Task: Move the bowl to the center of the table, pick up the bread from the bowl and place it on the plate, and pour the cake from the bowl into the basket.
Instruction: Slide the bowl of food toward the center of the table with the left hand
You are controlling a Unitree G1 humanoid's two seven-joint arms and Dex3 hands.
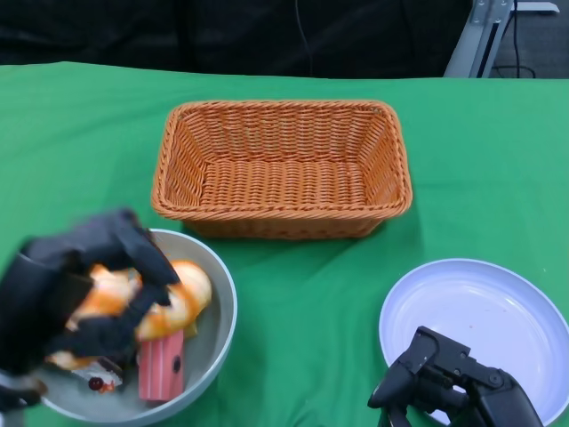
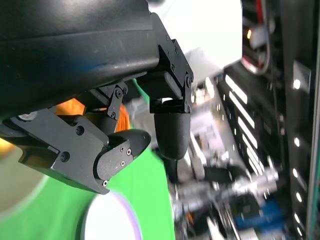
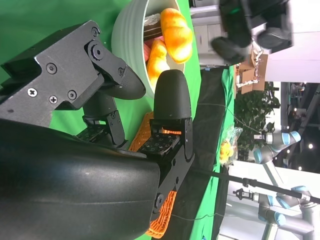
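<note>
bread [image 1: 178, 298] | in bowl [image 1: 218, 334] | under left hand [image 1: 76, 289] fingers

Woven wicker basket [image 1: 281, 169], green cloth [image 1: 320, 294]

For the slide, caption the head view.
Left hand hovers over bread in the bowl; basket and plate empty.
</note>
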